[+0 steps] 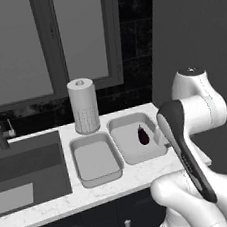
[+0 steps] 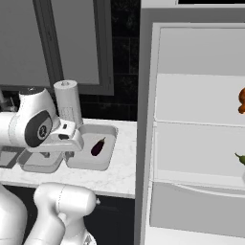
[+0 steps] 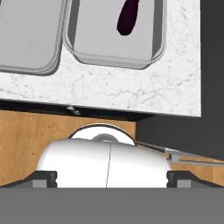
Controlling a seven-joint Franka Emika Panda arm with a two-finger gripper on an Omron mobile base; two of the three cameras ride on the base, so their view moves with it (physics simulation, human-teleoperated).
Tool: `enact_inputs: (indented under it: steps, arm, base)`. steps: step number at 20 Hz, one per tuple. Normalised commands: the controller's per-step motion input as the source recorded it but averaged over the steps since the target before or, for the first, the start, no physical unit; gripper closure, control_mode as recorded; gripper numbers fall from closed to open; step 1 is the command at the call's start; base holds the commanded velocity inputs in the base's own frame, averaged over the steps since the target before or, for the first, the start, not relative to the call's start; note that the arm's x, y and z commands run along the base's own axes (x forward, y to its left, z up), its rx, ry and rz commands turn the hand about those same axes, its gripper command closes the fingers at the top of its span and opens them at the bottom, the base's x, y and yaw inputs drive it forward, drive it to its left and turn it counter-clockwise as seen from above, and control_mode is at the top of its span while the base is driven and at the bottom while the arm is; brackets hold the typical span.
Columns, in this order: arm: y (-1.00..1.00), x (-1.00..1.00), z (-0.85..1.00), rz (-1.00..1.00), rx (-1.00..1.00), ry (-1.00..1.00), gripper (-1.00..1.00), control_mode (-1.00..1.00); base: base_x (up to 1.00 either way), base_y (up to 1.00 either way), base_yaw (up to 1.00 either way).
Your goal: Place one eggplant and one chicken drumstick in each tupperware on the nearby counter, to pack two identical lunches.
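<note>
Eggplant (image 3: 128, 17) lies in tupperware (image 3: 114, 59) well beyond the spread gripper (image 3: 111, 178).

The white arm folds back over its own base, wrist turned downward, the gripper (image 3: 111, 177) with its jaws spread wide.

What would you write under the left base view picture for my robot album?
Two grey tupperware trays sit on the marble counter; the right one holds an eggplant, the left is empty.
</note>
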Motion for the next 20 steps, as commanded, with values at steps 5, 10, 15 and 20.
enact_inputs:
  steps: [5,10,15,20]
  arm:
    - [0.00,0.00,0.00,0.00,0.00,0.00,-1.00,-1.00]
    - [-0.01,-0.09,-0.03,0.00,0.00,0.02,-1.00,1.00]
    - [0.00,0.00,0.00,0.00,0.00,0.00,-1.00,1.00]
    - [0.00,0.00,0.00,0.00,0.00,0.00,-1.00,1.00]
  base:
    - [0.00,0.00,0.00]
    - [-0.80,-0.14,-0.02]
    - [-1.00,-0.50,-0.21]
    - [-0.16,-0.92,-0.18]
